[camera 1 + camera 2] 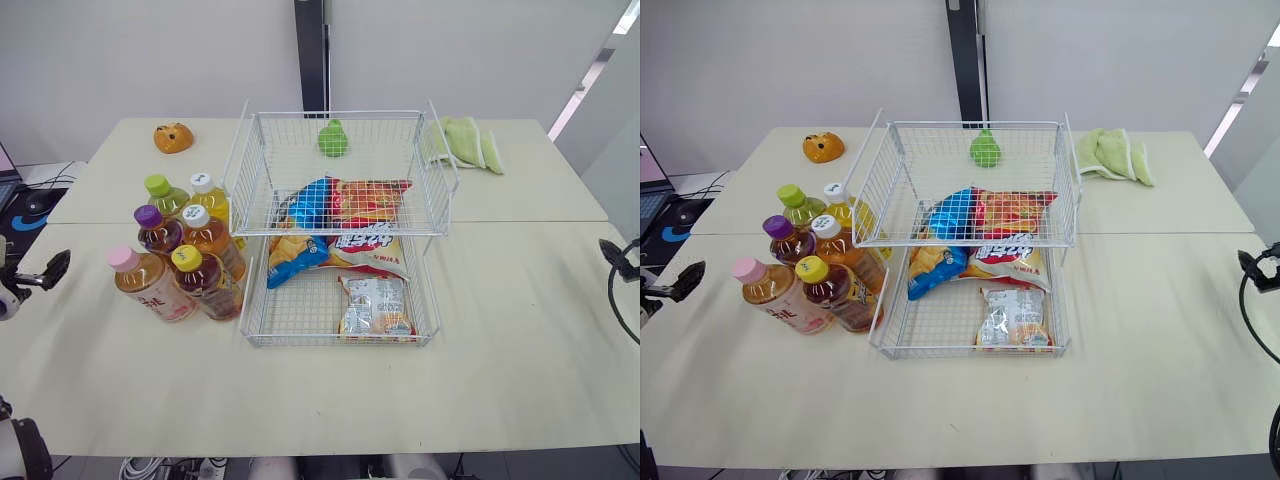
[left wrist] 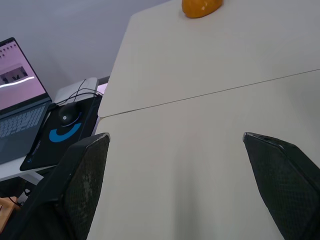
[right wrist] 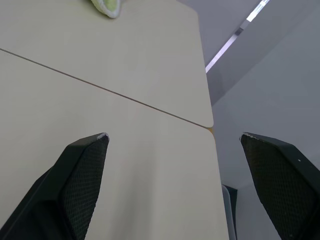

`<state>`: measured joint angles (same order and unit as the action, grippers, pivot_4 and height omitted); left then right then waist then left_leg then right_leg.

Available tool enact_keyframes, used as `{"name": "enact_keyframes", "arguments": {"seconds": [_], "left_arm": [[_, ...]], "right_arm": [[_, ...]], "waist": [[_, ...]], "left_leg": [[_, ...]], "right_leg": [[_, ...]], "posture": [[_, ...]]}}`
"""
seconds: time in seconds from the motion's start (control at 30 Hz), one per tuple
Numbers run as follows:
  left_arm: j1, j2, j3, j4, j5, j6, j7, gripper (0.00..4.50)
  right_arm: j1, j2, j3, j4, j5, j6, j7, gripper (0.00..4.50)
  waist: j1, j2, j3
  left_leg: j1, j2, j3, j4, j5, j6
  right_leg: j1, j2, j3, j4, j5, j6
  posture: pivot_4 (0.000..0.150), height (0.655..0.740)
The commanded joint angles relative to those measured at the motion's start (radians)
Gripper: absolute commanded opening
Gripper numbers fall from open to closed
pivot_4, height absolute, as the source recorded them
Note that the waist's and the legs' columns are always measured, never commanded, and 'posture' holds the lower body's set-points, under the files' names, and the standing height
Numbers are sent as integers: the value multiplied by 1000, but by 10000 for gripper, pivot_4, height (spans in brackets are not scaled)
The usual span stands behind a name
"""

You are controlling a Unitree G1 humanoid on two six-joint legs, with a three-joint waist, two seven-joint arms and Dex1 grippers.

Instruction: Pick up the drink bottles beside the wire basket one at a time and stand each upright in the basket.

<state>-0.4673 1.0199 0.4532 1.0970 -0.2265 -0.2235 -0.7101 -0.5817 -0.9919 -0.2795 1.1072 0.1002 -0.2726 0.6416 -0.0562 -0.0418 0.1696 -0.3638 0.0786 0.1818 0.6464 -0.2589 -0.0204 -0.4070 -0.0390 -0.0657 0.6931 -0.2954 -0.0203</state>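
Left pincer [image 2: 175,136] and right pincer [image 3: 173,135]: fingers spread wide, holding nothing, over the smooth cream counter [image 1: 500,380]. Six clear plastic drink bottles stand clustered just left of the wire basket [image 1: 340,341], none inside it. The pink-capped bottle [image 1: 150,285] and yellow-capped bottle [image 1: 205,282] are nearest; the green-capped bottle [image 1: 167,196] is among the farthest. The basket is a white wire grid with two tiers. Lower tier: crinkled silvery snack bag [image 1: 375,305], red-and-white bag, blue bag. Upper tier: empty. Beyond: green pear-shaped toy [image 1: 333,139], rounded orange toy [image 1: 173,137], folded green cloth [image 1: 465,140].
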Motion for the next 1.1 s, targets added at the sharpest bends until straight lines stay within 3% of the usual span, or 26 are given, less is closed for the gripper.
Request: {"name": "enact_keyframes", "arguments": {"seconds": [0.03,0.13,0.27,0.5,0.73,0.97,1.1], "left_arm": [[-32,23,-4,3,7,-6,21,44381],[-36,17,-15,12,13,-7,19,44381],[-38,7,23,22,-51,34,-86,44381],[-30,-15,44,16,-74,7,-73,44381],[-26,-43,51,3,-93,12,-77,44381],[12,-43,68,-51,-102,26,21,44381],[185,-32,161,-201,-199,94,-90,44381]], "right_arm": [[2,-43,-41,-24,31,-3,14,45000],[10,-55,-72,-57,66,15,60,45000],[7,-63,-104,-209,141,63,171,45000],[-65,-44,-69,-882,399,504,272,45000],[-163,1,44,-1374,725,914,274,45000],[-235,115,135,-1534,898,1060,249,45000],[-238,172,188,-1543,868,1047,267,45000]], "waist": [[0,0,0],[-1,0,0],[-3,0,0],[-3,1,0],[17,-1,-1],[26,-6,-3],[20,-8,-5]], "left_leg": [[0,0,0,0,0,0],[0,0,0,0,0,0],[0,0,1,0,0,0],[0,0,-1,1,0,0],[-2,0,-3,1,0,0],[-4,0,-4,2,0,1],[-4,0,-4,2,-1,1]], "right_leg": [[0,0,0,0,0,0],[0,0,0,0,0,0],[0,0,1,1,0,0],[-1,0,1,4,0,0],[-2,0,-1,3,-1,-1],[-2,0,-2,3,0,-2],[-2,0,-2,3,-1,-2]], "posture": [[1500,7400],[1500,7400],[1500,7400],[1500,7400],[1500,7400],[1500,7400],[1500,7400]]}}
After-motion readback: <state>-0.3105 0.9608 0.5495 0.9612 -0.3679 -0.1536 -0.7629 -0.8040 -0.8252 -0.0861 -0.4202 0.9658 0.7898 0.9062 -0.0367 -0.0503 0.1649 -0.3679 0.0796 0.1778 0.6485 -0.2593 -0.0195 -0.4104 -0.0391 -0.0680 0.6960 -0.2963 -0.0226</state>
